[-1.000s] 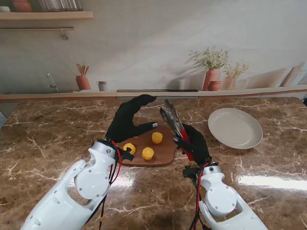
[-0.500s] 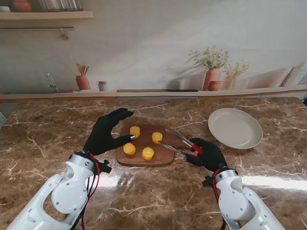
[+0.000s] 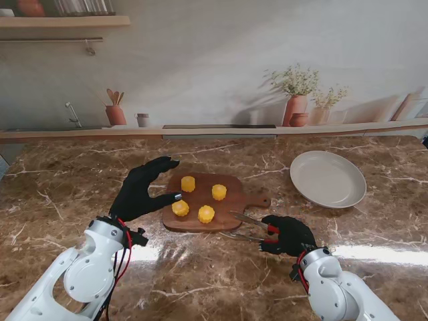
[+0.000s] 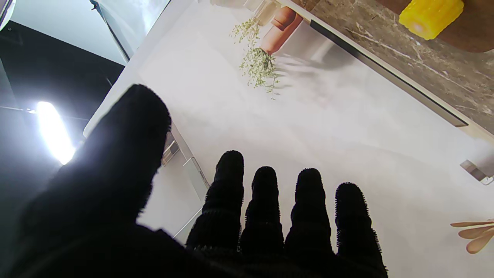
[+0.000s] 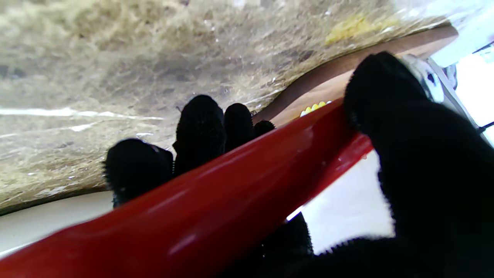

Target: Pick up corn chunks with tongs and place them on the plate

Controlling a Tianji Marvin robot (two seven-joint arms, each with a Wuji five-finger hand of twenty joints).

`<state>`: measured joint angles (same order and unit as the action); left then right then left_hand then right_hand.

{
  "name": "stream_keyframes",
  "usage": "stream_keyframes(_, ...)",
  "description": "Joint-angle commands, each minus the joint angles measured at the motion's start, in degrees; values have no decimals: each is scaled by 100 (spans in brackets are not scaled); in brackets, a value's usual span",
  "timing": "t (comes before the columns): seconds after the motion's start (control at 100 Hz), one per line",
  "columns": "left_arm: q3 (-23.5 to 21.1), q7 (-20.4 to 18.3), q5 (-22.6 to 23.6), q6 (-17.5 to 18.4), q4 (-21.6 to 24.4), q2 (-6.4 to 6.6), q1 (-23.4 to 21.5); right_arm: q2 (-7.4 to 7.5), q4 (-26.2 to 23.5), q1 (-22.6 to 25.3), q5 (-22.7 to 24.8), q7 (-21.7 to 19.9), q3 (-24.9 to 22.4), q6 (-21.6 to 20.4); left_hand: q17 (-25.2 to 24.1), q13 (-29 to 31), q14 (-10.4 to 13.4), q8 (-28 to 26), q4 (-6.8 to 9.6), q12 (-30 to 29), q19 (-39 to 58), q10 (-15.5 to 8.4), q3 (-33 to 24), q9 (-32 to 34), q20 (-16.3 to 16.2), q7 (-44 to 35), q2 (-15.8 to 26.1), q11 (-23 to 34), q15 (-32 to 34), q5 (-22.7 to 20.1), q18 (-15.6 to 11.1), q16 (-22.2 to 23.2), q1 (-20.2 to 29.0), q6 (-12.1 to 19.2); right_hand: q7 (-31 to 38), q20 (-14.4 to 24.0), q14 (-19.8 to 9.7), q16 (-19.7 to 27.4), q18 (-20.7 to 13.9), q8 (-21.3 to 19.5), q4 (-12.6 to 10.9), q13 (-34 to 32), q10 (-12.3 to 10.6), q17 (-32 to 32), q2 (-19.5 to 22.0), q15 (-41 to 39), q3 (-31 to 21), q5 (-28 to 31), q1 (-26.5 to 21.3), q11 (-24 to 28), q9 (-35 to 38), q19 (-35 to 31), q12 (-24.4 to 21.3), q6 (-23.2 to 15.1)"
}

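Note:
Several yellow corn chunks [image 3: 206, 214] sit on a brown wooden cutting board [image 3: 231, 204] at the table's middle. My right hand [image 3: 289, 234] is shut on red-handled metal tongs [image 3: 249, 227], whose tips lie low at the board's near right corner, apart from the corn. The red handle [image 5: 231, 185] fills the right wrist view under my fingers [image 5: 200, 131]. My left hand [image 3: 139, 190] hovers open at the board's left edge, fingers spread. In the left wrist view one corn chunk [image 4: 430, 17] shows past the spread fingers [image 4: 266, 208]. The white plate [image 3: 328, 178] lies far right, bare.
A marble counter [image 3: 60, 194] spreads to both sides. Along the back ledge stand terracotta pots with plants [image 3: 295, 107], a utensil pot [image 3: 115, 114] and a small cup [image 3: 142, 120].
Both arms have drawn back toward me and lowered. The tongs swung from upright over the board to lying low by its near right corner. All the corn chunks are now uncovered.

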<state>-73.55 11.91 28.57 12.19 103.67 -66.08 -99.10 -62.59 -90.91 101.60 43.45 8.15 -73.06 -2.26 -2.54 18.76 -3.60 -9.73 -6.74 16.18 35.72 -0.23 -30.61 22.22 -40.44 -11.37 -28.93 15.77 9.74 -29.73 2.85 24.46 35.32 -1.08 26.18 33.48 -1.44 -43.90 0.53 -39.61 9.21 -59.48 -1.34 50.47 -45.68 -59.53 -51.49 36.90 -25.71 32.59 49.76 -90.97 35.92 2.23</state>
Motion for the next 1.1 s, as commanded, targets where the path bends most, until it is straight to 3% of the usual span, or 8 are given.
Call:
stream_keyframes(0.0,4,-78,8,3,-48,32,-74,-51,-11,-57,8,-75,100,139,-53,-205,300,21,197,-107,-201,-130,167,-62,76,10,146,-135,-257,-66,-266,-91,-62,-35,11,220,-533,-105,-915,19,32,-522,-130,363,135,-377,-600,93,-23,31,-45,-914,84,-224)
stream_keyframes(0.44,-21,-106,10,71,-68,43,-182,-61,-129,-453,159,-155,789,1020,-64,-254,202,-24,206,-109,-282,-154,291,-55,82,-68,177,-140,-235,-102,-256,-87,-66,-57,-62,404,-604,-126,-1203,34,55,-537,-96,567,196,-403,-515,-18,132,13,-154,-1159,78,-160)
stream_keyframes(0.6,-50,-179,-15,92,-41,58,-233,-92,-52,-637,70,-158,1015,1358,-82,-354,240,-27,226,-198,-617,-222,432,-95,265,-69,210,-220,-323,-90,-74,-181,-49,-15,-73,435,-594,-136,-1246,30,67,-552,-82,612,220,-430,-491,-28,197,38,-172,-1173,90,-124)
stream_keyframes(0.74,-83,-200,-30,118,-30,61,-258,-104,27,-781,-33,-214,1176,1482,-94,-404,302,-26,236,-246,-933,-236,488,-120,482,-62,233,-228,-347,-84,-44,-236,-45,-7,-70,451,-584,-135,-1253,24,71,-555,-74,623,243,-440,-479,-16,222,60,-170,-1180,96,-125)
stream_keyframes(0.92,-122,-175,7,119,-14,61,-295,-135,180,-968,-89,-151,1443,1622,-89,-397,354,-27,240,-263,-996,-245,522,-110,502,-62,257,-230,-351,-89,-49,-253,-64,21,-42,465,-587,-132,-1249,13,68,-590,-88,650,243,-457,-483,62,213,89,-91,-1207,97,-154)
stream_keyframes(1.09,-159,-177,18,103,22,62,-349,-215,425,-1119,-121,185,1669,1739,-98,-405,361,-27,248,-273,-998,-232,563,-108,457,-52,301,-242,-358,-82,-54,-260,-57,20,130,470,-574,-123,-1182,-28,43,-765,-183,743,199,-532,-584,457,73,178,314,-1278,108,-406)
